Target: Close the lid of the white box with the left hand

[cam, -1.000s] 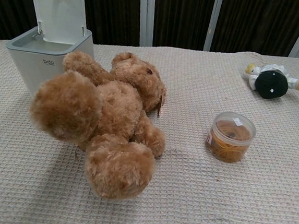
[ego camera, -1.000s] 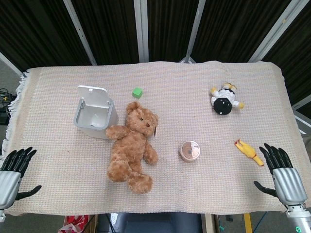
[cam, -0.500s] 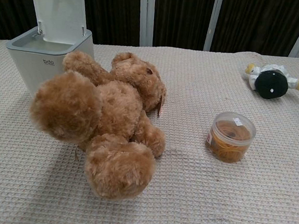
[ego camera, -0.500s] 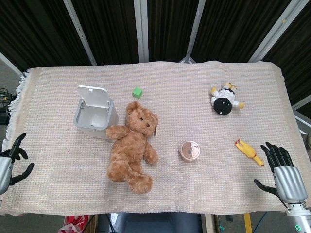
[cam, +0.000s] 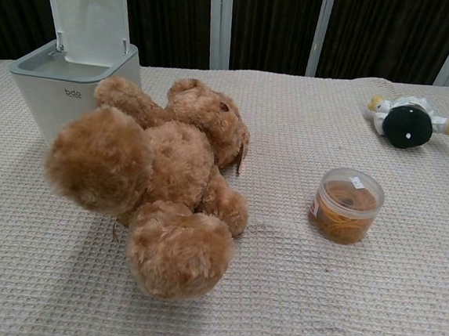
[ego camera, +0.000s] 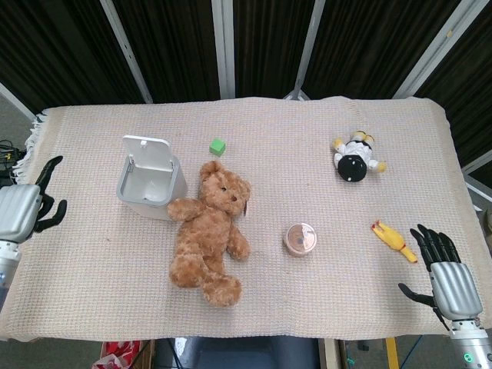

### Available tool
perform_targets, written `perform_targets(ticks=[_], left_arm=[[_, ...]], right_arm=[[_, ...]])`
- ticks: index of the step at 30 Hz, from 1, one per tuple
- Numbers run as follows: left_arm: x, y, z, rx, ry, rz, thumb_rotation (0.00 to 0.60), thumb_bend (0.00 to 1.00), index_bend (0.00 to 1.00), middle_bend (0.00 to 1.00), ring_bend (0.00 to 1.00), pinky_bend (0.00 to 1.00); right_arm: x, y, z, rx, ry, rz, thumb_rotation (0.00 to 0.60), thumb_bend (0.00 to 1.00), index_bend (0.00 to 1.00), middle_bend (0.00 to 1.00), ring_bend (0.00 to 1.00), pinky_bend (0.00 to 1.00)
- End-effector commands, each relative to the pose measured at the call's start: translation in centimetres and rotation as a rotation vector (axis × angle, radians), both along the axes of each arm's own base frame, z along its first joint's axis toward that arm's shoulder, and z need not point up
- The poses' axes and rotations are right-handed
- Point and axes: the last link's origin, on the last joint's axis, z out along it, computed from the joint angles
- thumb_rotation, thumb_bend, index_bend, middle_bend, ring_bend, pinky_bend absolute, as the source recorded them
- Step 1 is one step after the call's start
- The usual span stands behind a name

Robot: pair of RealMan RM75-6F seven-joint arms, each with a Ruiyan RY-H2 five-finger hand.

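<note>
The white box (ego camera: 151,187) (cam: 73,88) stands at the left of the table, its lid (ego camera: 148,151) (cam: 89,18) raised upright at the far side. My left hand (ego camera: 24,207) hovers at the table's left edge, well to the left of the box, fingers apart and holding nothing. My right hand (ego camera: 443,271) sits at the front right corner, fingers spread and empty. Neither hand shows in the chest view.
A brown teddy bear (ego camera: 210,231) (cam: 149,179) lies against the box's right front side. A small green cube (ego camera: 218,146) sits behind it. A round clear tub (ego camera: 300,239) (cam: 346,205), a penguin toy (ego camera: 354,161) (cam: 409,121) and a yellow rubber chicken (ego camera: 393,240) lie to the right.
My left hand has moved from the front left corner up along the table's left edge toward the box's level. The right hand has barely shifted.
</note>
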Motion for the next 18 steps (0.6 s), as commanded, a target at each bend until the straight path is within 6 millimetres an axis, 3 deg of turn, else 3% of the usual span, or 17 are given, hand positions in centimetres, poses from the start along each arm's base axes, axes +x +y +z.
perform_targets(ticks=[1,10,18], left_arm=[[4.0,4.2,0.3,-0.064,0.020,-0.011,0.600,0.54,0.00,0.98,0.90,1.00],[8.5,8.6,-1.8,-0.108,0.063,-0.003,0.600,0.56,0.00,0.99,0.91,1.00],[11.1,10.9,-3.6,-0.119,0.068,0.051,0.600,0.58,0.06,0.99,0.91,1.00]], right_arm=[[0.1,0.0,0.0,0.004,-0.004,0.004,0.600,0.19,0.00,0.00,0.00,0.00],[0.2,-0.1,-0.3,0.020,-0.030,-0.003,0.600,0.19,0.00,0.00,0.00,0.00],[0.2,0.0,-0.3,0.027,-0.040,-0.007,0.600,0.19,0.00,0.00,0.00,0.00]])
